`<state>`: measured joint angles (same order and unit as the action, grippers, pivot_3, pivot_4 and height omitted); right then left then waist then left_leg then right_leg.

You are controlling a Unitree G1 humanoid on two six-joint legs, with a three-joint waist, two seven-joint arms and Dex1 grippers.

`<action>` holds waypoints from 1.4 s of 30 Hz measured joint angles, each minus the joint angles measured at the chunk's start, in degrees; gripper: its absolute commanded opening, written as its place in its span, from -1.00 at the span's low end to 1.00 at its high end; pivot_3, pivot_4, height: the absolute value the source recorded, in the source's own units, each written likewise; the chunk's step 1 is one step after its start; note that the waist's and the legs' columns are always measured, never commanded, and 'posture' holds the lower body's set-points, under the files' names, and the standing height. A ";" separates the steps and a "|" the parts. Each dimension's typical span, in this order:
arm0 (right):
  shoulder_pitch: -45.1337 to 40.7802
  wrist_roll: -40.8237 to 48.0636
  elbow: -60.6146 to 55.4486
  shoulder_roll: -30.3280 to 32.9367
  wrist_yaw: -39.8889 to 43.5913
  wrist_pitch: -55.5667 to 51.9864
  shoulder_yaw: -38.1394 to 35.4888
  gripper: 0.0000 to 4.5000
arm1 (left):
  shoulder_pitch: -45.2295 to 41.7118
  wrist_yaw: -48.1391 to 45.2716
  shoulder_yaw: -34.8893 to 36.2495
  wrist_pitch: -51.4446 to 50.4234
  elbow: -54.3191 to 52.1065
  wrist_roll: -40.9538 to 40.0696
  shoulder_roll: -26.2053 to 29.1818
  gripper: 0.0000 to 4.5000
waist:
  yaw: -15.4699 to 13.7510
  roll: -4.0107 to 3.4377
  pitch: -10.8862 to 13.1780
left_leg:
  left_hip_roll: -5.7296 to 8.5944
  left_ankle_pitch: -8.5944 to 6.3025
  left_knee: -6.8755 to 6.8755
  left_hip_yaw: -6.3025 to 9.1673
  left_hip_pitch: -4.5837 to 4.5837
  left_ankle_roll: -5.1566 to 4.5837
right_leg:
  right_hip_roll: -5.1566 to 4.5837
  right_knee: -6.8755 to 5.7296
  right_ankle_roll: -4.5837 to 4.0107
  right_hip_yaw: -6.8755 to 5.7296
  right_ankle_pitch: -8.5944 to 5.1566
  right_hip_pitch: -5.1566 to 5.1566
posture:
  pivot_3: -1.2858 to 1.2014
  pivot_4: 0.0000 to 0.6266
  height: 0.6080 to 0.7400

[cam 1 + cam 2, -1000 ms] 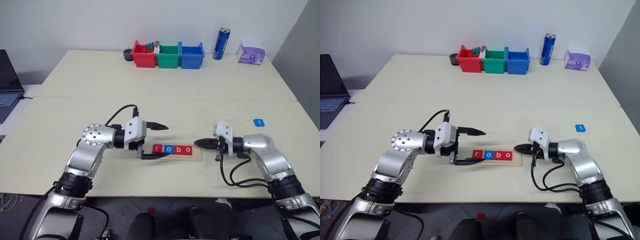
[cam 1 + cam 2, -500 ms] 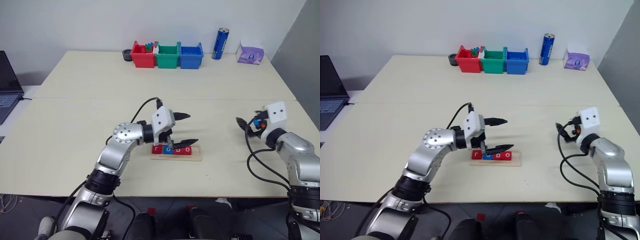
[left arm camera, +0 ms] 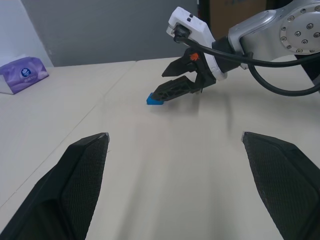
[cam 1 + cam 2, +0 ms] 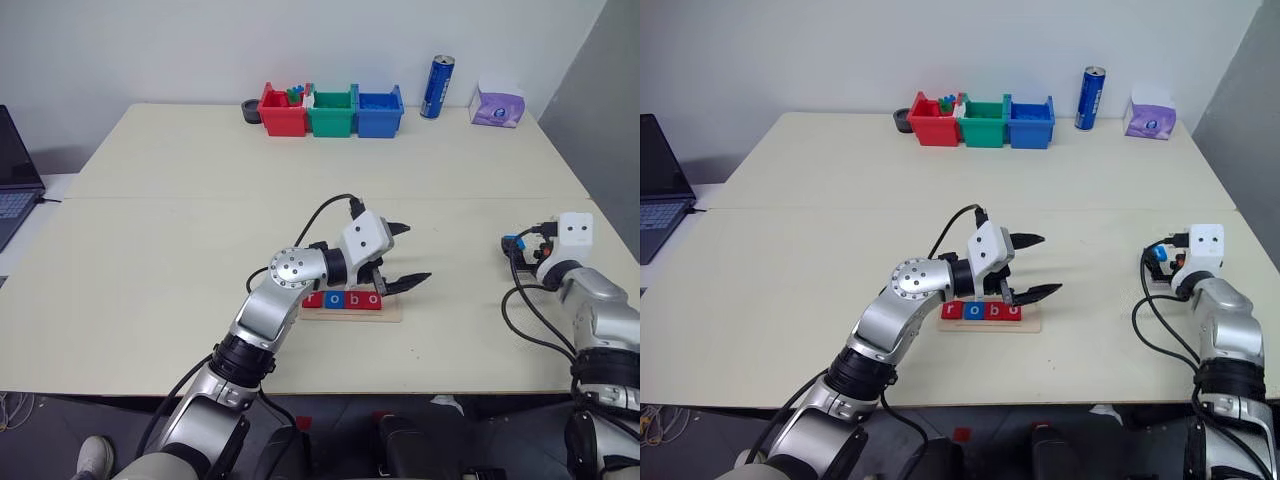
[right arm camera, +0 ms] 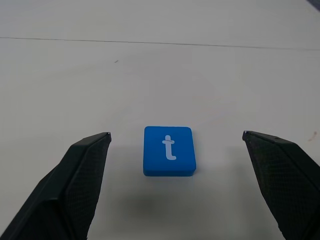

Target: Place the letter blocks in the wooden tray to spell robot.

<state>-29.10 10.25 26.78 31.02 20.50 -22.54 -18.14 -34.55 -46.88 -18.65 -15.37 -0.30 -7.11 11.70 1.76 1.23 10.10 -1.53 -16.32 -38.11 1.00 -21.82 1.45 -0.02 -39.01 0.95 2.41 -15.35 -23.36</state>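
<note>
My right gripper (image 5: 175, 145) stands wide apart around the blue t block (image 5: 169, 150) at frame centre — light, stiff, probably slick; I'd pinch its side edges.

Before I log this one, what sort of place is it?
Probably a lab or office test room: two plain tables pushed together against a bare wall, a laptop at one edge, and sorting bins at the back.

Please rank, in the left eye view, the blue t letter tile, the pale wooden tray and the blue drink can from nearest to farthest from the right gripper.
1. Blue t letter tile: lying flat on the table between the open right gripper fingers.
2. Pale wooden tray: off to the robot's left, mid-table, beneath the left gripper.
3. Blue drink can: upright at the table's far edge.
</note>
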 measured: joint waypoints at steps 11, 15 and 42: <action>-4.01 0.06 9.62 -0.06 0.59 2.73 1.32 0.73 | -0.03 -0.14 0.48 0.02 0.86 -0.02 2.14 1.00 | -0.03 -0.01 0.00 | 0.00 0.01 0.00 -0.08 -0.01 0.01 | -0.02 0.01 0.00 0.02 0.00 0.00 | 0.03 -0.52 1.00; -4.13 0.05 10.47 -0.06 0.69 3.67 1.34 0.12 | -0.06 -0.29 0.50 0.51 1.26 -0.08 2.04 1.00 | -0.06 -0.01 0.00 | 0.00 0.01 0.00 -0.09 -0.01 0.01 | -0.02 0.01 0.00 0.02 0.00 0.00 | 0.03 -0.52 1.00; 23.35 4.43 -66.72 -22.92 -20.30 -52.07 13.28 -0.35 | 9.67 -13.81 4.96 2.28 -9.96 -7.71 18.59 1.00 | -0.22 -0.23 -0.17 | -0.01 0.03 -0.01 0.32 -0.06 0.07 | -0.05 0.07 0.34 -0.08 -0.13 -0.02 | 0.03 -0.52 1.00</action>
<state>-5.75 14.69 -39.94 8.10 0.20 -74.61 -4.86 -24.88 -60.69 -13.69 -13.10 -10.25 -14.82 30.29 1.54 1.00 9.93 -1.54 -16.29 -38.12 1.32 -21.88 1.52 -0.07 -38.93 1.29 2.33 -15.48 -23.38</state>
